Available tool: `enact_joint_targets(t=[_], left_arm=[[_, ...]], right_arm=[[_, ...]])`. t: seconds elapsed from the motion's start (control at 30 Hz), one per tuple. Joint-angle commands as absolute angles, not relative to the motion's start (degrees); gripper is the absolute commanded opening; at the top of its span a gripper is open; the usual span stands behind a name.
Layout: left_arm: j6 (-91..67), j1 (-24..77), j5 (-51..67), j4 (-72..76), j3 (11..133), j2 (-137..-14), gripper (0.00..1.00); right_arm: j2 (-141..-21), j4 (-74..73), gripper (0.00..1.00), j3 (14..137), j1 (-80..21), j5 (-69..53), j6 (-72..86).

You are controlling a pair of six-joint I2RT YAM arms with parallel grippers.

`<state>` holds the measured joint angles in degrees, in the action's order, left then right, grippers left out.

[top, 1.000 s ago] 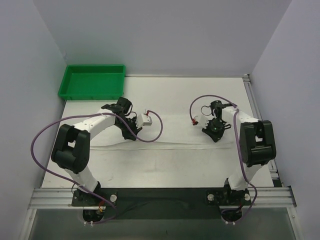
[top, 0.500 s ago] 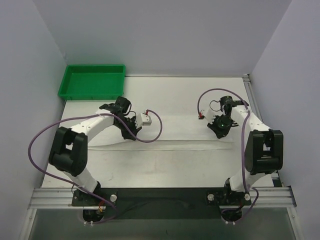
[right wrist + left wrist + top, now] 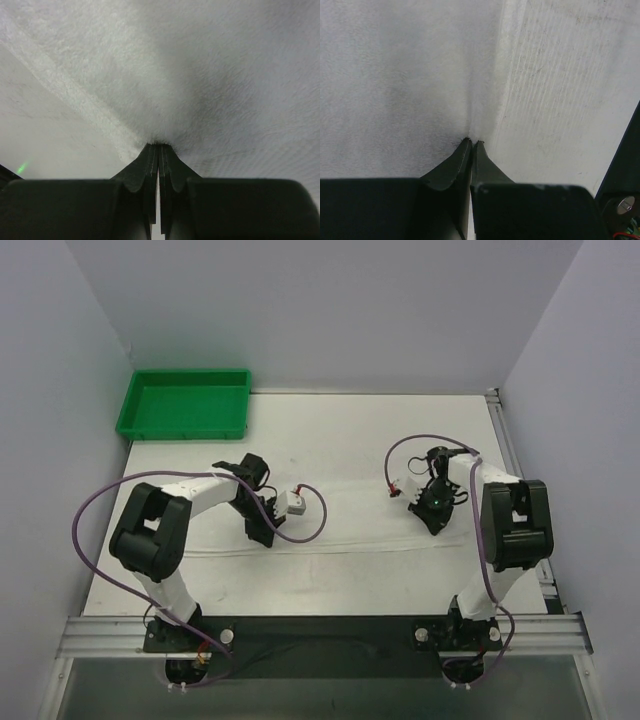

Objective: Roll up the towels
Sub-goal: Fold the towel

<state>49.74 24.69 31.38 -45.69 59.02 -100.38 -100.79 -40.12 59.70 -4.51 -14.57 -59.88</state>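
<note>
- I see one towel, white terry, lying as a flattened band across the middle of the table, reaching from near one arm to the other.
- It looks soft, light and limp to me. It will likely sag and slip unless it is taken at the edge, near both ends.
- The left gripper is pinched closed on a fold of the cloth.
- The right gripper is clamped on it likewise, and the pile puckers at its tips.
- My count is one towel, one green tray and two grippers.
</note>
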Motion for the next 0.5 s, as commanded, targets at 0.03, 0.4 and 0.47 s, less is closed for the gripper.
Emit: enact_joint_targets(t=[0.03,0.4,0.47], left_arm=[[50.9,24.9,25.3,-44.8,58.0,-104.9,0.0],[46.9,22.9,23.3,-45.9,67.8,-108.6,0.14],[47.2,22.9,24.0,-47.9,68.4,-107.2,0.29]], right_arm=[[-105.5,-39.7,0.0,60.2,-4.2,-8.5,-59.9],[-114.1,-41.2,0.05,75.3,-2.7,-6.6,-54.8],[-113.6,-42.5,0.21,76.5,-2.5,-6.9,-55.6]])
